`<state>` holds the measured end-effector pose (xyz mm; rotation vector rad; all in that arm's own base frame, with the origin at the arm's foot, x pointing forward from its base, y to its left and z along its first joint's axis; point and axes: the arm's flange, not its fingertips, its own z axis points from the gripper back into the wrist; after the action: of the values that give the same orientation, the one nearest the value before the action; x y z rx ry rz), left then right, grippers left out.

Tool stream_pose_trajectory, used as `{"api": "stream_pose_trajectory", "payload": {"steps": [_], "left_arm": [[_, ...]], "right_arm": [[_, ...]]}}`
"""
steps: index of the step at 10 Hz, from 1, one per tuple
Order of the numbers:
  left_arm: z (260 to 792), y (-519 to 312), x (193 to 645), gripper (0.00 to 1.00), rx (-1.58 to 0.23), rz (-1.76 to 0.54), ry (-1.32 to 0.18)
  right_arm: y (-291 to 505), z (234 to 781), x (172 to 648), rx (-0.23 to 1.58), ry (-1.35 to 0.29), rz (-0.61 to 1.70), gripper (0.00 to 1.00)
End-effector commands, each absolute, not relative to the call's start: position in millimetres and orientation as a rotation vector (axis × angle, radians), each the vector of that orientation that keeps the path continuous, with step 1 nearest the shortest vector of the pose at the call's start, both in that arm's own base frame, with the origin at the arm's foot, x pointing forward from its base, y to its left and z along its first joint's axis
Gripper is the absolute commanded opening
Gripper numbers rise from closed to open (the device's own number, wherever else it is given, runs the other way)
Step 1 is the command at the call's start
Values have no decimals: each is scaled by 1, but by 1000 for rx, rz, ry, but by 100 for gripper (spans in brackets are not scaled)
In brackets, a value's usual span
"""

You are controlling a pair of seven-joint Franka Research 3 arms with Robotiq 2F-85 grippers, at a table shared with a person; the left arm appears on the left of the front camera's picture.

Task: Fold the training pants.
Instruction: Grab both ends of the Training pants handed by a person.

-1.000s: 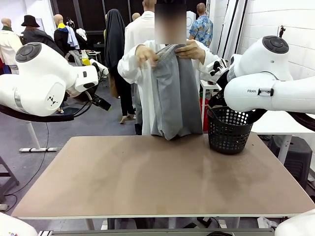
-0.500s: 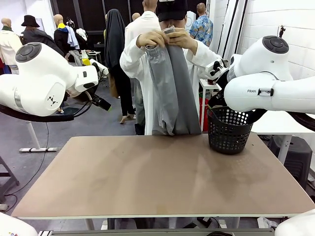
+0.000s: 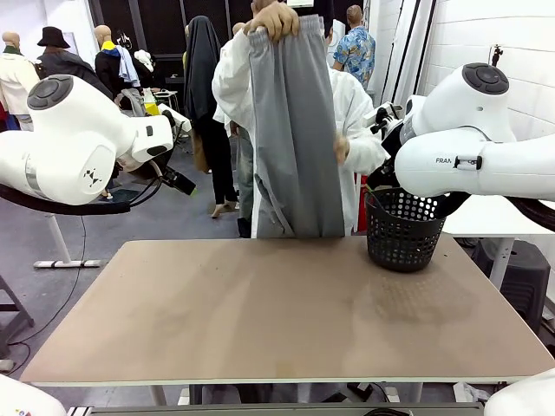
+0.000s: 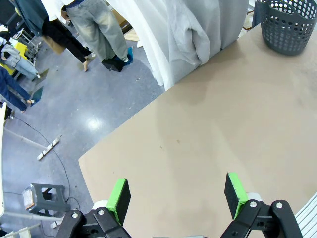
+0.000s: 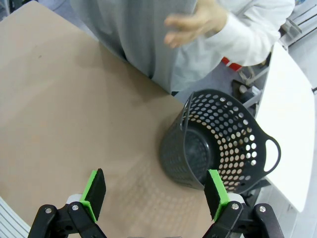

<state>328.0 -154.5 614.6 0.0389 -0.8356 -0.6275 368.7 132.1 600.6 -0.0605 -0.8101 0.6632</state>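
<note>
Grey, white, black and tan, with touches of green.
The training pants [image 3: 295, 130] are plain light grey, set against a person's white coat [image 3: 355, 104]. The basket [image 3: 401, 230] is black, dotted all over with a regular pattern of round holes. The table [image 3: 260, 321] is matte tan-brown with faint darker smudges. The left arm [image 3: 69, 139] and right arm [image 3: 477, 156] are white. The left gripper [image 4: 178, 193] and right gripper [image 5: 156, 191] are black with bright green pads [image 4: 119, 198]. The floor [image 4: 99, 114] is bluish grey.

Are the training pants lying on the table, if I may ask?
No, the person's hand holds the training pants hanging upright by the waistband.
</note>
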Motion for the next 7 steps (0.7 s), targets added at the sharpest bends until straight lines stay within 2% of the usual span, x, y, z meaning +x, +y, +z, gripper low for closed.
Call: {"api": "stream_pose_trajectory", "payload": {"steps": [1,7], "left_arm": [[615,-154,328,100,45,-632,-836],[615,-154,328,100,45,-632,-836]], "right_arm": [[132,601,369,-61,-812,665,100],[132,601,369,-61,-812,665,100]]}}
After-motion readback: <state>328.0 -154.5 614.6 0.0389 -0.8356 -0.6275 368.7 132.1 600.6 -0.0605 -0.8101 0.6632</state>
